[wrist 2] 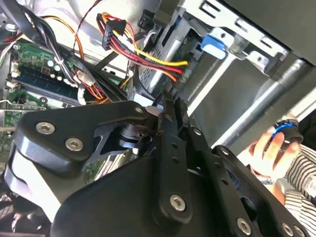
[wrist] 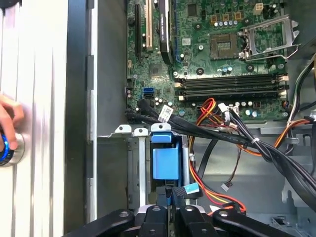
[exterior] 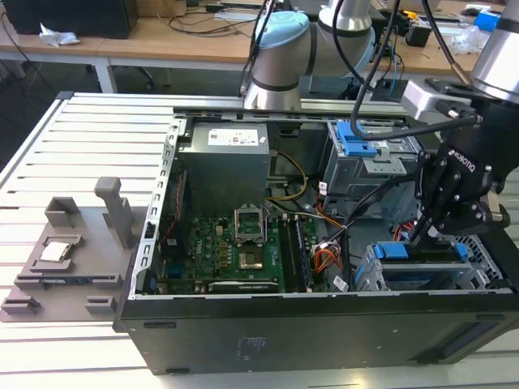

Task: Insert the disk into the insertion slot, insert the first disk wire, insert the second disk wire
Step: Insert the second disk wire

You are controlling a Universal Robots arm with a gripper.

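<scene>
The disk (exterior: pixel 422 258), in its bright blue carrier (wrist: pixel 165 160), sits inside the silver insertion slot (exterior: pixel 366 275) at the case's front corner, on the exterior view's right. My black gripper (exterior: pixel 422 235) hangs right above the disk's far side, near its middle. In both wrist views its fingers (wrist: pixel 173 200) stand pressed together at the carrier's edge. They pinch a thin black disk wire with a light blue connector (wrist: pixel 190 189). The fingertips (wrist 2: pixel 165 98) point at the cage, beside the red and yellow power leads (wrist 2: pixel 148 57).
The open computer case (exterior: pixel 243 340) lies on a slatted table, with the motherboard (wrist: pixel 222 49) in its middle. A bundle of black cables (wrist: pixel 237 140) crosses above the slot. A larger grey bay with a blue latch (exterior: pixel 355 139) stands behind. A person's hand (wrist: pixel 6 123) rests on a blue-ringed knob.
</scene>
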